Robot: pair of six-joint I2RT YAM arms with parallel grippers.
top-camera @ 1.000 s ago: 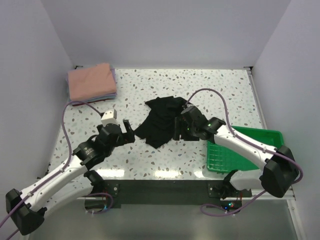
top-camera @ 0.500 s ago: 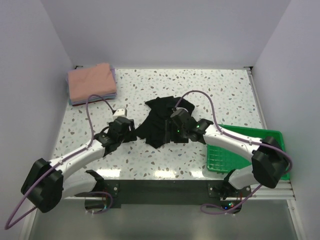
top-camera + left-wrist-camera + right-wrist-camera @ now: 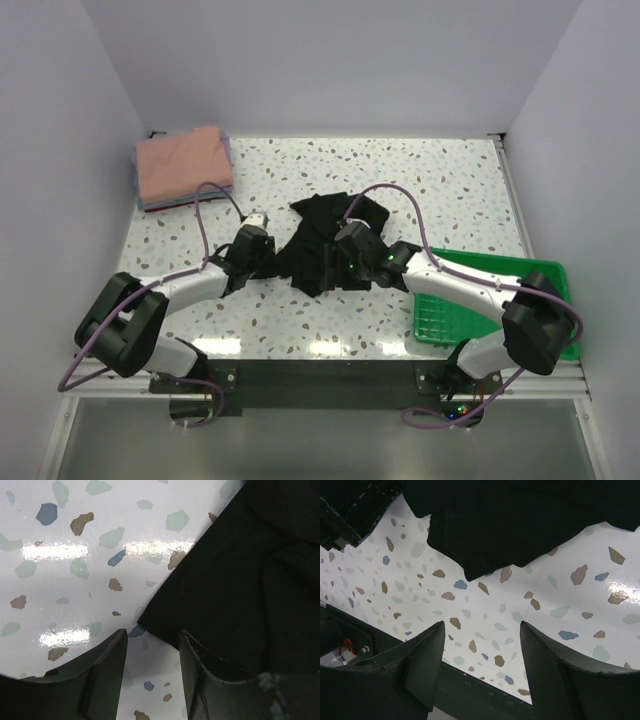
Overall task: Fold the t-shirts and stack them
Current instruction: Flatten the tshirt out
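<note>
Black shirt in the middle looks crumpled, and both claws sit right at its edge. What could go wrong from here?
The left gripper has only a corner tip of the black shirt by its open jaws; it may close on a sliver or nothing, and the cloth could slip out.
The shirt lies bunched in overlapping folds, so the right gripper, open over bare table beside its edge, might catch several layers.
</note>
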